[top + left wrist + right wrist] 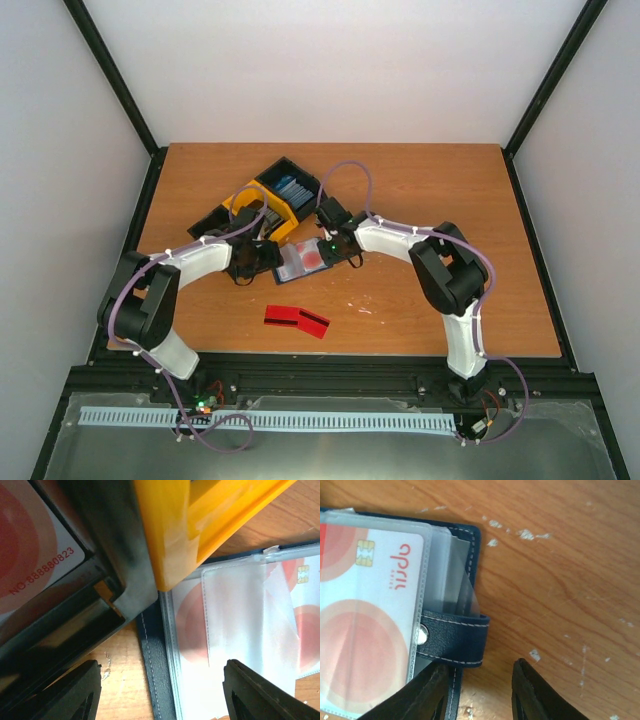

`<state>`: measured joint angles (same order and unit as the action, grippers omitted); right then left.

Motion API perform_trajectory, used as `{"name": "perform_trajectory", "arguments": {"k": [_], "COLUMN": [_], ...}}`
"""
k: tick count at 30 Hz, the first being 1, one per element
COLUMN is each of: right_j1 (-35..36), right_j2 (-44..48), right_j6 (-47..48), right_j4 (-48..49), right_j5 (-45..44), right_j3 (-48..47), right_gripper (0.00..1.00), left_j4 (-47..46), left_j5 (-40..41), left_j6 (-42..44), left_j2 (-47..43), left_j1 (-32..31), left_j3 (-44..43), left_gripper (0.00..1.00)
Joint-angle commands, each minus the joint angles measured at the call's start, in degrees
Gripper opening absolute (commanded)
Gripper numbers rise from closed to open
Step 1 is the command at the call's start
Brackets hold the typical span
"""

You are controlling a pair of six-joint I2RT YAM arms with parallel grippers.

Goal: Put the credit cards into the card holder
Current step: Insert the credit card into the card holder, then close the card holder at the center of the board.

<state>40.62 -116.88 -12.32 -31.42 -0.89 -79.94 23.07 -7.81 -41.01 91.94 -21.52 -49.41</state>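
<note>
The navy card holder point(303, 261) lies open on the table between my two grippers. A white card with pink circles point(365, 630) sits inside its clear sleeve point(235, 610). My left gripper point(262, 256) is open, its jaws straddling the holder's stitched left edge point(152, 665) without touching it. My right gripper point(475, 695) is open at the holder's other side, just below the snap tab point(455, 640). One of its fingers point(415, 695) lies over the holder's edge and the other is over bare wood. Two red credit cards with dark stripes lie flat nearer the arm bases.
A yellow bin point(262, 207) and black bins point(290, 180) stand just behind the holder, close against my left gripper. The yellow bin's corner point(175, 540) overhangs the holder's edge. Another white and red card point(35, 555) lies in a black bin.
</note>
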Motion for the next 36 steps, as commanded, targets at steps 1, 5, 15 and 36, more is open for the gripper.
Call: {"name": "perform_trajectory", "arguments": {"k": [1, 5, 15, 36], "right_j1": [0.6, 0.6, 0.04, -3.8], "right_j2": [3.29, 3.75, 1.25, -1.68], "right_j6": [-2.2, -4.06, -2.13, -9.34], "right_j4": [5.71, 9.83, 11.12, -0.98], "right_j5": [-7.1, -9.59, 10.77, 7.35], "right_j3": [1.87, 3.02, 0.71, -3.93], "right_gripper": [0.35, 0.34, 0.36, 0.39], "left_j4": [-2.04, -2.19, -1.18, -3.0], "left_j5": [-0.35, -0.67, -2.33, -5.44], "left_j6": [0.15, 0.55, 1.62, -3.85], "left_j2": [0.44, 0.6, 3.84, 0.83], "left_j1": [0.75, 0.8, 0.78, 0.95], "left_j3": [-0.03, 0.08, -0.56, 2.18], "left_gripper": [0.69, 0.69, 0.56, 0.62]}}
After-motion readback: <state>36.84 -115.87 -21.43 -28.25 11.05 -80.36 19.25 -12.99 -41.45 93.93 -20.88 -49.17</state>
